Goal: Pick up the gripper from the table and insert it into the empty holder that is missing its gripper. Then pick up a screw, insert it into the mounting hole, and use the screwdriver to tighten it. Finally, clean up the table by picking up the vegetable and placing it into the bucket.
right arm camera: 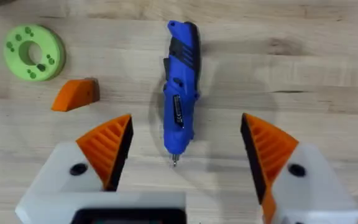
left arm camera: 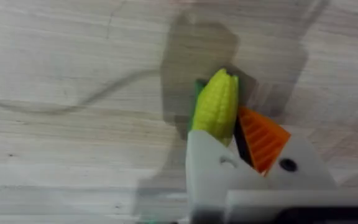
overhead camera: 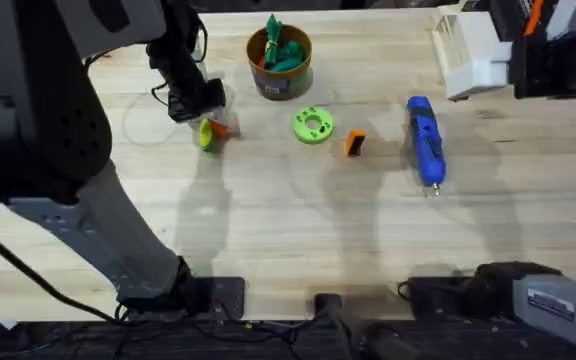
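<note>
The yellow-green vegetable [overhead camera: 207,133] lies on the table left of centre, and my left gripper [overhead camera: 206,112] is down on it. In the left wrist view the vegetable [left arm camera: 216,106] sits between a bare white finger, the holder [left arm camera: 207,165], and an orange ribbed pad [left arm camera: 263,138], so my left gripper [left arm camera: 232,134] is shut on it. The loose orange gripper [overhead camera: 354,144] [right arm camera: 75,94] lies mid-table. Right of it lies the blue screwdriver [overhead camera: 425,138] [right arm camera: 180,93]. My right gripper [overhead camera: 465,52] [right arm camera: 186,121] hangs open over the screwdriver. The bucket [overhead camera: 279,62] stands at the back.
Dark green leafy toys [overhead camera: 284,52] fill the bucket. A flat green disc with holes [overhead camera: 313,125] [right arm camera: 33,51] lies between the vegetable and the orange gripper. A thin cable loop [overhead camera: 148,125] lies left of the left gripper. Bare wood spans the front half of the table.
</note>
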